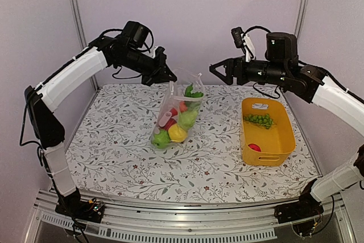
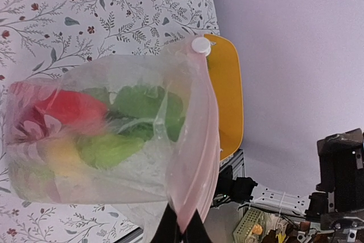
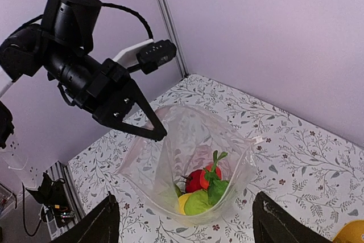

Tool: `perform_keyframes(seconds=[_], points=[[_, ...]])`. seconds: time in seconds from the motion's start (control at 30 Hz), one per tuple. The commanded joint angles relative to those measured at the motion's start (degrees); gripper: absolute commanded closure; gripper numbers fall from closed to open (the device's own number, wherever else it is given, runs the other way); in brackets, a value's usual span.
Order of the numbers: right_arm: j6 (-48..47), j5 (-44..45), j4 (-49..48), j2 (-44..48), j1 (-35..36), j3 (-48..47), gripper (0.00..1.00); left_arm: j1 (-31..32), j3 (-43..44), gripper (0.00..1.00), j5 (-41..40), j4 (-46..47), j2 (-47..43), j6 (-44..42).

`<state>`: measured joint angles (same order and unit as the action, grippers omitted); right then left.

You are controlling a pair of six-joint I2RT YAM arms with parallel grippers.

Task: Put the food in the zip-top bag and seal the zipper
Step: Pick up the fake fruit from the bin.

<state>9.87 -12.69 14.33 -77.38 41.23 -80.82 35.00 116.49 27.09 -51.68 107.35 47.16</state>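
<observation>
The clear zip-top bag point(image 1: 177, 112) hangs over the table's middle with its mouth up and open. My left gripper point(image 1: 166, 75) is shut on the bag's mouth edge point(image 2: 181, 229), pinching the pinkish zipper strip point(image 2: 200, 140); a white slider point(image 2: 200, 45) sits at the strip's far end. Inside lie food pieces: a red one point(image 3: 196, 179), a yellow lemon point(image 1: 177, 134) and green ones point(image 3: 200, 202). My right gripper point(image 1: 219, 70) hovers open to the right of the bag, level with its top, holding nothing. In its wrist view the bag's open mouth point(image 3: 193, 140) lies between and beyond its fingers point(image 3: 105, 220).
A yellow basket point(image 1: 267, 157) stands at the right of the floral table point(image 1: 114, 140), holding a green grape bunch point(image 1: 259, 120) and a red ball point(image 1: 254, 147). Pale lilac walls and metal posts close the back. The left arm reaches across from the left.
</observation>
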Motion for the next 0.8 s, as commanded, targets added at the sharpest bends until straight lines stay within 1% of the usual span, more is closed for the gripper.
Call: perform_keyframes(seconds=[0.0, 0.07, 0.13, 0.17, 0.27, 0.33, 0.5, 0.63, 0.7, 0.77], points=[[1.79, 7.45, 12.22, -2.34, -0.13, -0.43, 0.23, -0.62, -0.82, 1.0, 1.78, 1.31, 0.72, -0.56], [3.4, 7.2, 13.39, -2.05, -2.17, 0.62, 0.24, -0.53, -1.25, 1.0, 1.62, 1.32, 0.39, -0.83], [6.22, 3.28, 15.41, -1.75, -6.69, 1.67, 0.26, -0.5, -1.79, 1.0, 1.47, 1.32, -0.05, -1.04], [8.04, 1.94, 16.78, -1.68, -9.28, 2.58, 0.29, -0.5, -2.0, 1.0, 1.49, 1.32, -0.16, -1.08], [8.56, 2.67, 23.12, -1.69, -15.03, 3.41, 0.37, -0.55, -2.47, 1.0, 1.63, 1.32, -0.69, -1.19], [7.52, 3.84, 26.67, -1.79, -17.21, 4.91, 0.37, -0.55, -2.99, 1.0, 1.59, 1.32, -1.17, -1.31], [9.54, 0.27, 31.47, -0.66, -23.77, 13.44, 0.37, -0.54, -3.84, 1.0, 1.38, 1.36, -1.7, -1.62], [9.76, -1.0, 34.03, -2.25, -24.47, 19.05, 0.35, -0.55, -4.5, 1.0, 1.47, 1.94, -1.84, -1.63], [9.73, -1.66, 34.33, -3.49, -24.53, 21.24, 0.32, -0.52, -4.77, 1.0, 1.59, 2.34, -1.95, -1.51], [9.57, -2.9, 33.99, -5.12, -24.53, 22.93, 0.26, -0.5, -5.05, 1.0, 1.71, 2.61, -2.04, -1.51]])
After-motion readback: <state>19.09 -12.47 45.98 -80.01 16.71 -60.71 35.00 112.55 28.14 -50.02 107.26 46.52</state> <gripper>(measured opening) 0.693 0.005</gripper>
